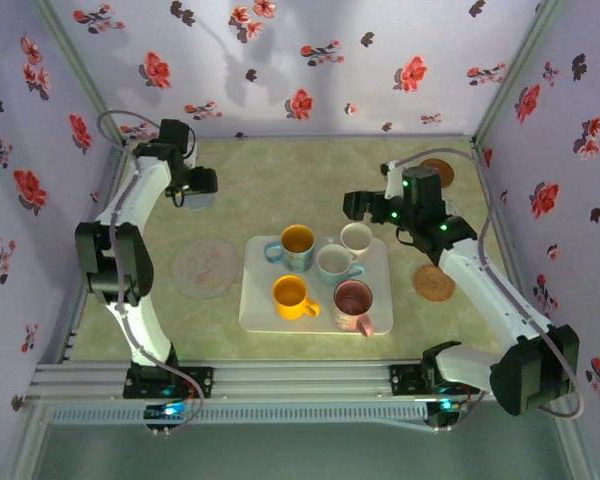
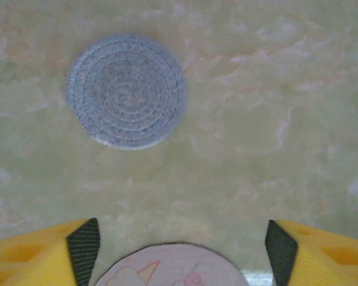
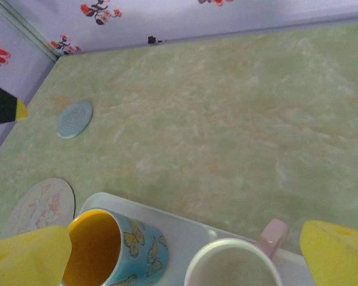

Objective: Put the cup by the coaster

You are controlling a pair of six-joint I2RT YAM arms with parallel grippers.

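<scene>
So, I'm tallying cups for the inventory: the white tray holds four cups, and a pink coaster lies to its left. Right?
Not quite. The top external view shows five cups on the white tray, not four: a butterfly cup, a rear white cup, a middle white cup, a yellow cup and a pink cup. The pink coaster does lie to its left.

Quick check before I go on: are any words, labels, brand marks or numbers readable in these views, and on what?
No readable text anywhere.
The butterfly cup shows only butterfly pictures.
The pink coaster has a pale drawing with no letters I can make out.
The woven coaster, tray and flowered walls bear no writing.
The pattern on the pink cup is too small to read.
</scene>
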